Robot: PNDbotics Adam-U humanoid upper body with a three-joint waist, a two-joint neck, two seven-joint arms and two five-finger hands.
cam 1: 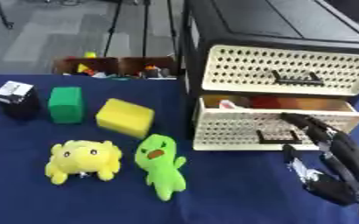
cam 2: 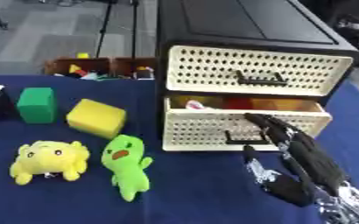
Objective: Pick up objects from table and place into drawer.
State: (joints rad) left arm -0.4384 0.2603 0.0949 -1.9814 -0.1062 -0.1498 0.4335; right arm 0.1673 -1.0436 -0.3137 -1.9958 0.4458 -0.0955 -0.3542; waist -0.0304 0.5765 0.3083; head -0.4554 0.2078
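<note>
Dark blue cloth covers the table [cam 1: 228, 192], with grey floor and tripod legs beyond its far edge. On the right stands a black drawer cabinet [cam 1: 274, 26] with two cream perforated drawers: the upper drawer [cam 1: 290, 70] is closed, while the lower drawer [cam 1: 274, 127] is pulled out, with red, orange and white things showing inside. The right hand [cam 2: 301, 157] comes in from the lower right, its fingers straight and relaxed, holding nothing, fingertips reaching up to the lower drawer's front near its black handle [cam 1: 278, 140]. On the left of the cloth lie the waiting objects: a yellow plush toy [cam 1: 83, 159] beside a green plush toy [cam 1: 161, 166], and behind them a yellow block [cam 1: 125, 117], a green block [cam 1: 65, 104] and a small black box with a white top [cam 1: 16, 99]. Two brown bins [cam 1: 117, 66] of small colourful items sit at the table's far edge. No left hand shows in either view.
</note>
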